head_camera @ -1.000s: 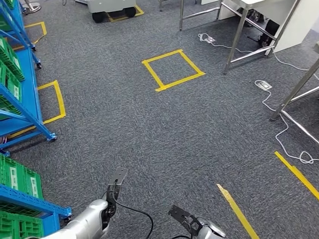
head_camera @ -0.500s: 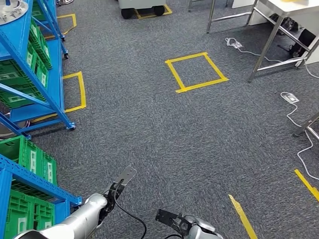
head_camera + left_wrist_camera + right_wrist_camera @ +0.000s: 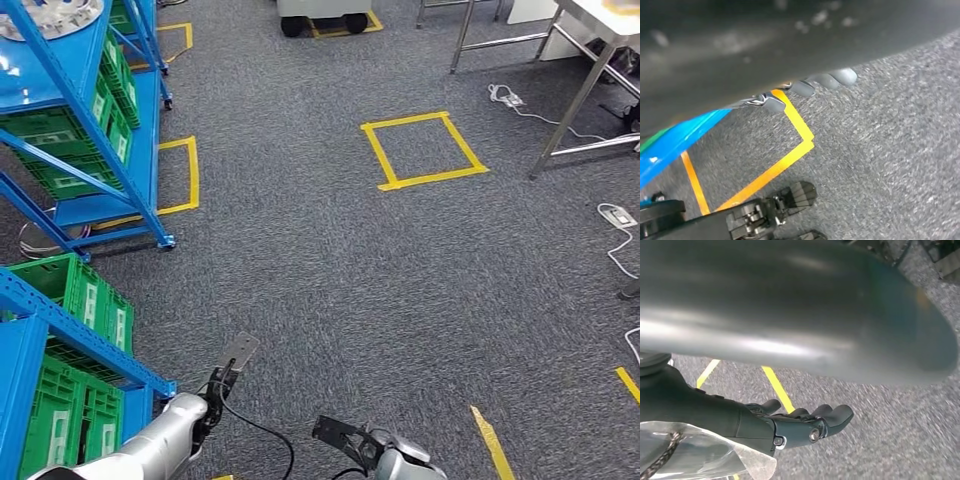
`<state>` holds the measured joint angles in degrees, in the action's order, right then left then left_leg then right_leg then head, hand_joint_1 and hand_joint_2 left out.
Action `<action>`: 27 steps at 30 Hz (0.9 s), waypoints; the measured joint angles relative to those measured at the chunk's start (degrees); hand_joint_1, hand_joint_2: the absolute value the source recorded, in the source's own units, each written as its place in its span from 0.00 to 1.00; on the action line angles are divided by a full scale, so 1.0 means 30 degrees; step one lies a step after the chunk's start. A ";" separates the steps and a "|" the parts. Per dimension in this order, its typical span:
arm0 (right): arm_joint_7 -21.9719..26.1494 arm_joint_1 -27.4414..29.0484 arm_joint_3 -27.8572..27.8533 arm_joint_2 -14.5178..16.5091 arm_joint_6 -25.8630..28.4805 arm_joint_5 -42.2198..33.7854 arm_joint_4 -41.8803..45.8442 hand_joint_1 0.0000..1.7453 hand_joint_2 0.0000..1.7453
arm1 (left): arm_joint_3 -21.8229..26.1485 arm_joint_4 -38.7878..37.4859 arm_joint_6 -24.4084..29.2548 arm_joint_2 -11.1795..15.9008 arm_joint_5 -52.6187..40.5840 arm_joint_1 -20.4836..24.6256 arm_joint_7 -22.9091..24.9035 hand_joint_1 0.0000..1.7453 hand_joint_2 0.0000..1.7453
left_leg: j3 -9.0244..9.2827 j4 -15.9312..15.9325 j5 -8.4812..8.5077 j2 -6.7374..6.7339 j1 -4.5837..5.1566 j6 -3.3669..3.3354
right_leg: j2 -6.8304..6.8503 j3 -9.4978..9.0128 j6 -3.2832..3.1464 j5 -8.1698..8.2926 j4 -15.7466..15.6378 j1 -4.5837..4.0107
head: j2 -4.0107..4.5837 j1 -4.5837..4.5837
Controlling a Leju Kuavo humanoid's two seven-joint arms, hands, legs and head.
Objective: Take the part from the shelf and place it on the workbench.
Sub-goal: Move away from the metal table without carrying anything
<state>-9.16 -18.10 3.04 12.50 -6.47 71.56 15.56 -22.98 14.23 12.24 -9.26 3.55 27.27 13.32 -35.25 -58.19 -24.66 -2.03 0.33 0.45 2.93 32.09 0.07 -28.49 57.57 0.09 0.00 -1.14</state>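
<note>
The part (image 3: 47,14), a silver disc, lies on the blue shelf's (image 3: 72,90) top level at far left. Left hand (image 3: 768,212) and right hand (image 3: 806,425) hang over grey carpet (image 3: 317,270), fingers extended, grasping nothing. A yellow tape square (image 3: 423,150) lies ahead, with table legs (image 3: 573,100) at right.

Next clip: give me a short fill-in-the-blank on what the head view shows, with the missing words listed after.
1. The crates on the blue shelf are ____ in colour.
2. The square taped on the carpet is ____.
3. The shelf stands on the robot's ____ side.
4. The left hand and the right hand hold ____.

Missing words: green; yellow; left; nothing
</note>
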 joint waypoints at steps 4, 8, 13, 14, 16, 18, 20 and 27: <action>-0.0004 -0.0059 0.0007 -0.0002 0.0120 -0.0261 0.0015 0.00 0.00 | 0.0384 -0.0020 0.0415 0.0038 0.0293 -0.0127 -0.0025 0.00 0.00 | 0.0117 0.0402 -0.0032 0.0383 0.0002 -0.0337 | 0.0136 0.0060 0.0367 -0.0344 0.0204 0.0025 | 0.0000 0.0029; -0.0135 -0.0043 -0.0002 -0.0204 0.0691 -0.1355 0.0024 0.00 0.00 | 0.0954 -0.0029 0.1446 -0.0040 0.0878 -0.0259 -0.0136 0.00 0.00 | 0.0181 0.0504 -0.0002 0.0866 -0.0075 -0.0621 | -0.0843 0.2268 0.0553 -0.2324 0.4505 0.0077 | 0.0000 0.0173; -0.0554 0.0065 -0.0408 -0.0951 0.1549 -0.3406 0.0066 0.00 0.00 | 0.1490 -0.0044 0.2074 -0.0036 0.1049 -0.0651 -0.0530 0.00 0.00 | 0.0273 0.0461 -0.0078 0.1654 -0.0060 -0.0551 | -0.1296 0.1709 0.0563 -0.0225 0.2312 0.0186 | 0.0000 0.0171; -0.0627 0.0069 -0.0596 -0.1133 0.1745 -0.3776 0.0091 0.00 0.00 | 0.1566 -0.0044 0.2138 -0.0015 0.1065 -0.0672 -0.0599 0.00 0.00 | 0.0261 0.0420 -0.0100 0.1804 -0.0036 -0.0488 | -0.1537 0.1142 0.0547 0.0202 0.1139 0.0245 | 0.0000 0.0168; -0.0758 0.0113 -0.0983 -0.1491 0.2104 -0.4381 0.0131 0.00 0.00 | 0.1723 -0.0044 0.2251 0.0075 0.1138 -0.0748 -0.0707 0.00 0.00 | 0.0182 0.0395 -0.0080 0.2023 -0.0017 -0.0313 | -0.1847 0.0577 0.0477 0.0367 0.0116 0.0273 | 0.0000 0.0157; -0.0820 0.0172 -0.1314 -0.1772 0.2339 -0.4736 0.0188 0.00 0.00 | 0.1846 -0.0044 0.2333 0.0222 0.1204 -0.0907 -0.0745 0.00 0.00 | 0.0130 0.0384 -0.0080 0.2137 -0.0072 -0.0128 | -0.1697 0.0480 0.0297 0.0401 0.0026 0.0252 | 0.0000 0.0157; -0.0825 0.0192 -0.1548 -0.1963 0.2437 -0.4867 0.0275 0.00 0.00 | 0.1937 -0.0044 0.2373 0.0339 0.1215 -0.1009 -0.0758 0.00 0.00 | -0.0146 -0.0292 -0.0558 0.1790 -0.0087 0.0058 | -0.1482 0.0399 0.0053 0.0448 -0.0061 0.0277 | 0.0000 0.0091; -0.0825 0.0373 -0.1945 -0.2244 0.2481 -0.4923 0.0328 0.00 0.00 | 0.2143 -0.0045 0.2382 0.0426 0.1215 -0.1194 -0.0785 0.00 0.00 | -0.1895 -0.3918 -0.1490 0.0877 -0.0184 0.0268 | -0.0400 0.0194 -0.0202 0.0269 -0.0079 0.0144 | 0.0002 0.0016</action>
<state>-11.63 -16.98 -2.80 5.77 0.97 56.79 16.54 -16.55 14.09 19.39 -7.98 7.19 23.69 10.97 -40.93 -69.95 -29.13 0.60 -0.22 1.25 1.73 32.68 -0.54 -27.69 57.34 0.52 0.01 -1.09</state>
